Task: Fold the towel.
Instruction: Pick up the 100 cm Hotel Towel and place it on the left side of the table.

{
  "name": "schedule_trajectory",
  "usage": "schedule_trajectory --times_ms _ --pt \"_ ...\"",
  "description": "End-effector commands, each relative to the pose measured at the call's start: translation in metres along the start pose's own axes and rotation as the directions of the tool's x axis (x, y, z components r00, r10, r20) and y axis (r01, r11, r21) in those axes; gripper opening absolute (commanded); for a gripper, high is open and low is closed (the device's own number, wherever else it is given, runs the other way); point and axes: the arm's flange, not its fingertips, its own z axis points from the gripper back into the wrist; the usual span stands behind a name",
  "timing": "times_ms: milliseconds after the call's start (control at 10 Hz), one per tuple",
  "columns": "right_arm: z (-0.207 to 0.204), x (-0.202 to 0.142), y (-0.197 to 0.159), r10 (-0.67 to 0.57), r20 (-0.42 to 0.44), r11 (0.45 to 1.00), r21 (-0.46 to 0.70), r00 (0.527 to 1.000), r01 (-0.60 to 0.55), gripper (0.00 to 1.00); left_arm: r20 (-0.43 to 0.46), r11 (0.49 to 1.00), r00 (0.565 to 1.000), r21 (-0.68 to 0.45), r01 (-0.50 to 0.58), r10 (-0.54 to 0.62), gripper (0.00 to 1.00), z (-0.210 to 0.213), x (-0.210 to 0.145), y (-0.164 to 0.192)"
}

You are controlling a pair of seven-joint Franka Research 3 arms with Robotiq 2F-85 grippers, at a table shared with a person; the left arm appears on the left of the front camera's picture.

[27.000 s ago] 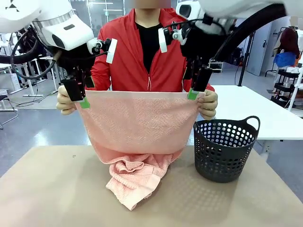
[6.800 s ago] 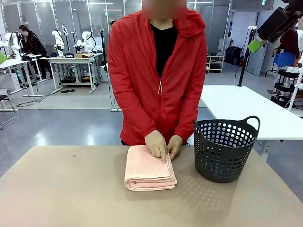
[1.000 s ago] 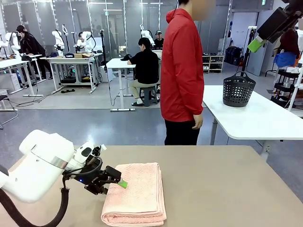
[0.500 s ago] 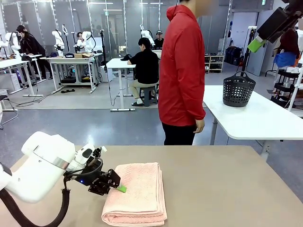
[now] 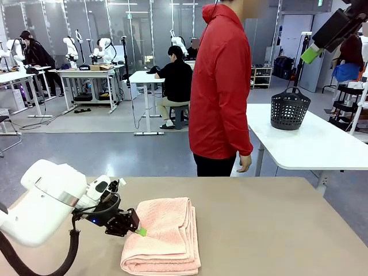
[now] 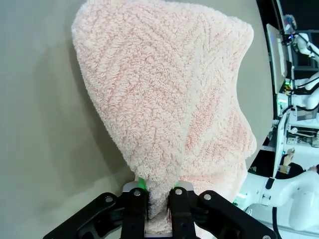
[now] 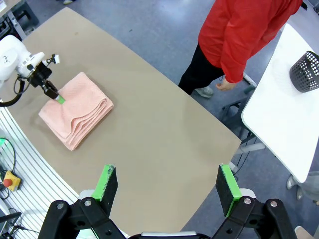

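Note:
The salmon-pink towel (image 5: 164, 233) lies folded into a thick rectangle on the tan table (image 5: 276, 230), near its front left. My left gripper (image 5: 138, 230) reaches in low from the left and is shut on the towel's left edge. In the left wrist view the two fingers pinch a ridge of terry cloth (image 6: 164, 99) between them. My right gripper (image 7: 167, 186) hangs high above the table with its jaws wide open and nothing between them. From up there the towel (image 7: 77, 109) and the left gripper (image 7: 59, 98) show far below.
A person in a red jacket (image 5: 221, 86) stands at the table's far edge, turned sideways, hands down. A dark basket (image 5: 289, 108) sits on the white table (image 5: 310, 144) behind to the right. Other people work at tables farther back.
My left gripper has closed on the towel's left edge and drawn it slightly left, bunching the top layer. The person has shifted a little. The right arm moved up and to the right earlier on.

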Motion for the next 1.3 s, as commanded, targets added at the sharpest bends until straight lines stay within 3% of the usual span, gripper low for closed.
schedule_trajectory --times_ms 0,300,500,900,1200 --pt "0.001 -0.001 -0.001 0.012 -0.002 1.0 -0.003 1.0 -0.012 1.0 -0.031 1.0 0.999 -0.016 0.023 -0.023 0.0 0.017 -0.005 0.004" --pt "0.001 -0.001 -0.001 0.012 -0.002 1.0 -0.003 1.0 -0.012 1.0 0.004 0.998 1.0 0.052 0.028 -0.029 0.0 0.073 -0.004 0.022" --pt "0.001 -0.001 -0.001 0.012 -0.002 1.0 -0.003 1.0 -0.012 1.0 -0.003 0.997 1.0 0.082 0.009 -0.009 0.0 0.12 -0.003 0.053" --pt "0.001 -0.001 -0.001 0.012 -0.002 1.0 -0.003 1.0 -0.012 1.0 0.024 0.99 0.998 0.134 0.051 -0.054 0.0 0.219 0.004 0.127" --pt "0.001 -0.001 -0.001 0.012 -0.002 1.0 -0.003 1.0 -0.012 1.0 0.013 0.993 0.999 0.109 0.039 -0.04 0.0 0.287 0.007 0.194"
